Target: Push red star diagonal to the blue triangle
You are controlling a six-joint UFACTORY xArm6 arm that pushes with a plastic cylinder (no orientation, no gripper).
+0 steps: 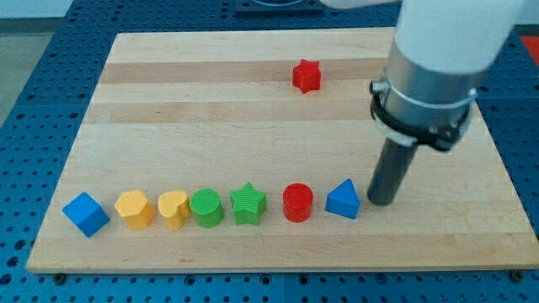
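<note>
Firstly, one blue perforated table (34, 50), a metal-looking surface dotted with a regular grid of holes, showing around all sides. One wooden board (210, 93), pale, smooth, striped in lengthwise planks. One arm (438, 50), white glossy cylinder with a dark ring clamp, ending in a straight dark rod; no jaws exist on it, so open or closed does not apply. My tip (381, 202) rests just right of the blue triangle (343, 200), apparently not touching.

Blocks, eight in all, matte plastic. Seven form a row near the view's bottom, left to right: one blue cube (86, 214), one yellow hexagon (135, 208), one yellow heart (173, 208), one green cylinder (206, 207), one green star (248, 204), one red cylinder (297, 203), then the triangle. One red star (307, 76) sits alone near the view's top, well apart from the row.
</note>
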